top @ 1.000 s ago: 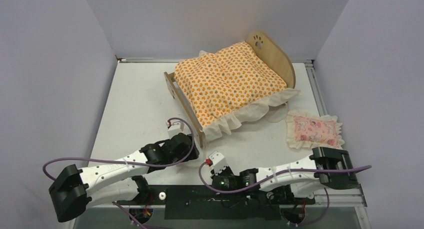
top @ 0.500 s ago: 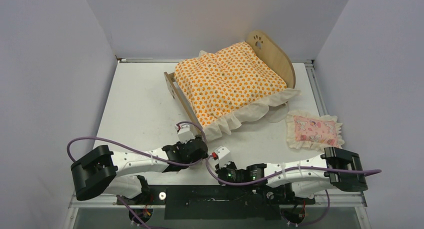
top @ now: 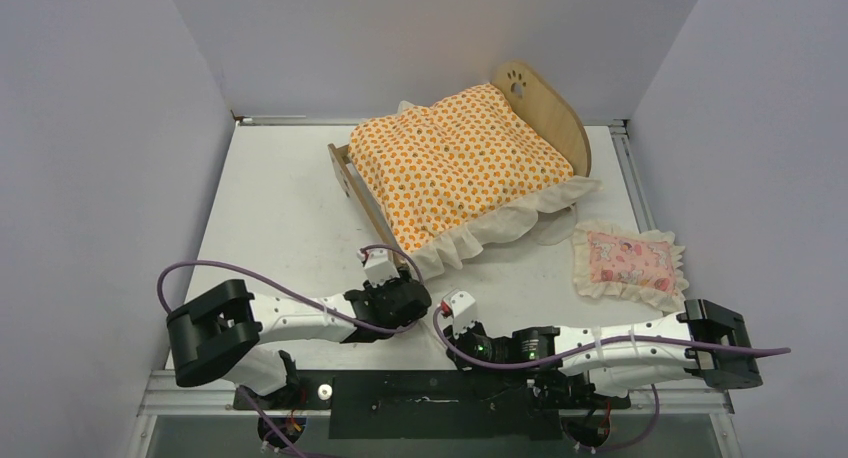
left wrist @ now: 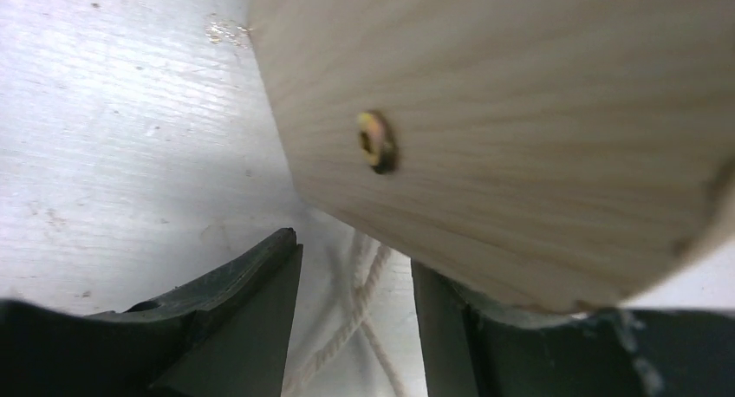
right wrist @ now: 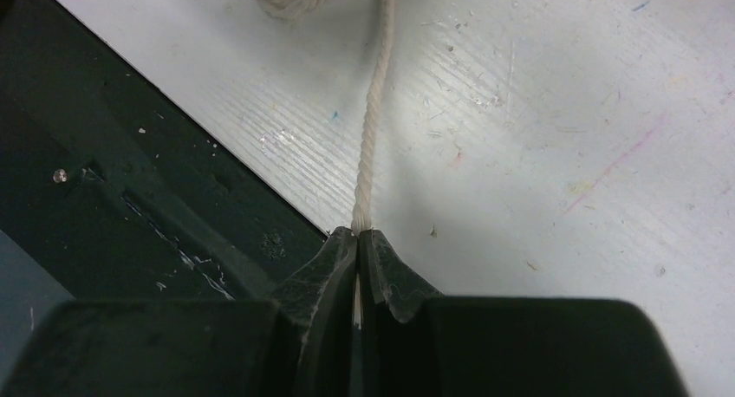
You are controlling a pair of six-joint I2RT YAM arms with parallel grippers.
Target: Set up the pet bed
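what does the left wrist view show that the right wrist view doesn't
Only the left wrist: a plywood end panel of the pet bed with a brass bolt, and the left tool open astride a cream twisted cord. Only the right wrist: the right tool shut on that cord, and a dark base plate. Both: the cord lying on the white table.

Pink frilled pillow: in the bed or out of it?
Out: the small pink frilled pillow lies on the white table beside the light plywood pet bed.
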